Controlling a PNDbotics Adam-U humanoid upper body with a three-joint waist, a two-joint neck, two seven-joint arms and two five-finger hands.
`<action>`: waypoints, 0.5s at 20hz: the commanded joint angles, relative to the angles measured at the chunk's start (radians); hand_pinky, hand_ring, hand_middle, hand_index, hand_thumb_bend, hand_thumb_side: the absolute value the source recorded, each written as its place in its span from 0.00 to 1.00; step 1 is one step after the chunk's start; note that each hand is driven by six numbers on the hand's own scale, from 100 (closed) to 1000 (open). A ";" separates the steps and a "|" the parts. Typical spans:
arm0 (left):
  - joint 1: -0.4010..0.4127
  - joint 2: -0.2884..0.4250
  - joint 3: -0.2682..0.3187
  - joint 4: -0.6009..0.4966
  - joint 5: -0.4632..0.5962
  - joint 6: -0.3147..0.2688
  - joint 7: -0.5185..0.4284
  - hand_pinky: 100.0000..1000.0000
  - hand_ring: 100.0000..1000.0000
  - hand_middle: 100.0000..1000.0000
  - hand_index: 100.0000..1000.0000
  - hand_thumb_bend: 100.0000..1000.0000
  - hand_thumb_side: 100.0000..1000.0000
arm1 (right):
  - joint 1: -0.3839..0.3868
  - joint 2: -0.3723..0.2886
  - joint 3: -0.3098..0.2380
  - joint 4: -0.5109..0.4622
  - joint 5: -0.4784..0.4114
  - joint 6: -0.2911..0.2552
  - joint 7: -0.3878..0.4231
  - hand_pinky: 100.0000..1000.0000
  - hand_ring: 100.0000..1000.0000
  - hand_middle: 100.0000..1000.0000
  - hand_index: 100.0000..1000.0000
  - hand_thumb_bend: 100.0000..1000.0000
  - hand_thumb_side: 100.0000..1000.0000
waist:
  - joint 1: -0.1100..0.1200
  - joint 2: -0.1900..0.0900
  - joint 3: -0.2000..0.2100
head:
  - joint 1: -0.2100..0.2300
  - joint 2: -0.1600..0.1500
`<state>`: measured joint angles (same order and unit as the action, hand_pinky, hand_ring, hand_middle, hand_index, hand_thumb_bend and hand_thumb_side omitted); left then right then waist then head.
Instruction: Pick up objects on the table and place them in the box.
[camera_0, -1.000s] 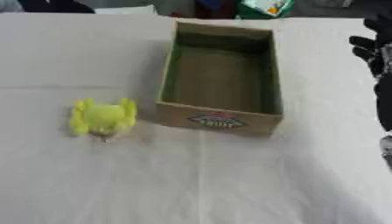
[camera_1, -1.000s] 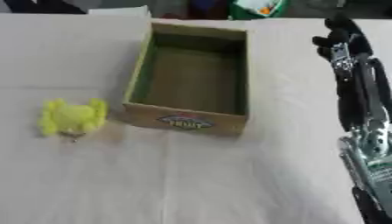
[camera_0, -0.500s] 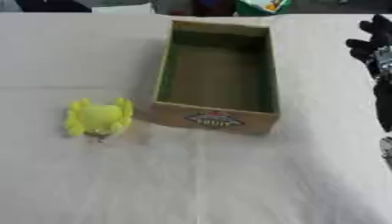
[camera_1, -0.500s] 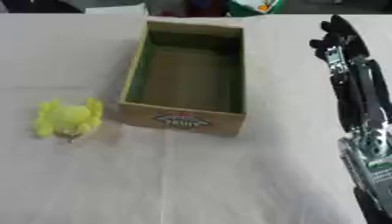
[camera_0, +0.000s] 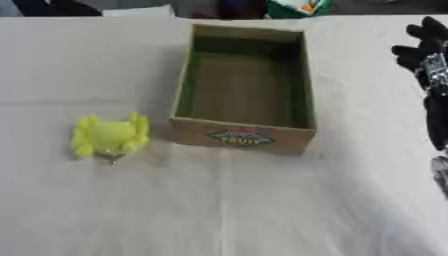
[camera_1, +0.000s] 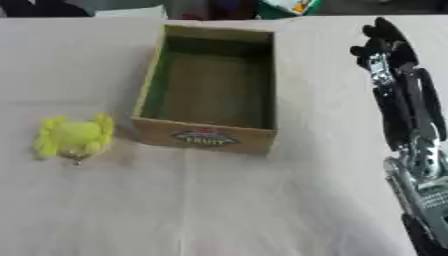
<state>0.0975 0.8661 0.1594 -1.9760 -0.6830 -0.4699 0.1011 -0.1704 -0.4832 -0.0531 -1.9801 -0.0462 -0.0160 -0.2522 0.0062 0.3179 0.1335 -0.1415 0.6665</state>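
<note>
A small yellow toy (camera_0: 108, 135) with lobes around a round middle lies on the white cloth, left of the box's near end. The open cardboard box (camera_0: 243, 134) stands in the middle, long side running away from me, a fruit label on its near wall, nothing inside. My right hand (camera_1: 381, 44) hovers right of the box's far end, black fingers relaxed and holding nothing. Its silver and black forearm (camera_1: 416, 145) runs down the right edge. The left hand shows in no view.
A white cloth (camera_0: 219, 205) covers the table, with open room in front of the box. A green and white packet (camera_0: 300, 7) and dark shapes lie past the far edge.
The right hand has hardly moved, at most drifting slightly farther away. The whole picture has shifted a little; toy and box stay put.
</note>
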 joint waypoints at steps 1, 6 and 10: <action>-0.031 0.090 -0.030 0.008 0.021 -0.003 -0.077 0.56 0.69 0.69 0.92 0.00 0.66 | -0.008 -0.026 -0.001 -0.020 0.001 -0.002 -0.001 0.87 0.81 0.89 1.00 0.00 0.83 | 0.003 -0.020 0.000 | 0.005 -0.008; -0.116 0.141 -0.104 0.019 0.048 0.002 -0.176 0.58 0.70 0.71 0.93 0.04 0.77 | -0.012 -0.026 0.004 -0.020 -0.001 -0.001 0.004 0.87 0.80 0.89 1.00 0.00 0.83 | 0.004 -0.023 -0.003 | 0.018 -0.010; -0.211 0.128 -0.155 0.026 0.080 0.017 -0.277 0.58 0.71 0.71 0.93 0.11 0.80 | -0.016 -0.024 0.009 -0.020 -0.002 -0.001 0.010 0.87 0.80 0.89 1.00 0.00 0.83 | 0.005 -0.026 -0.008 | 0.029 -0.010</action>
<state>-0.1006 0.9644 0.0106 -1.9465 -0.6160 -0.4566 -0.1469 -0.1764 -0.4832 -0.0423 -1.9801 -0.0463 -0.0159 -0.2456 0.0093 0.3112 0.1262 -0.1173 0.6659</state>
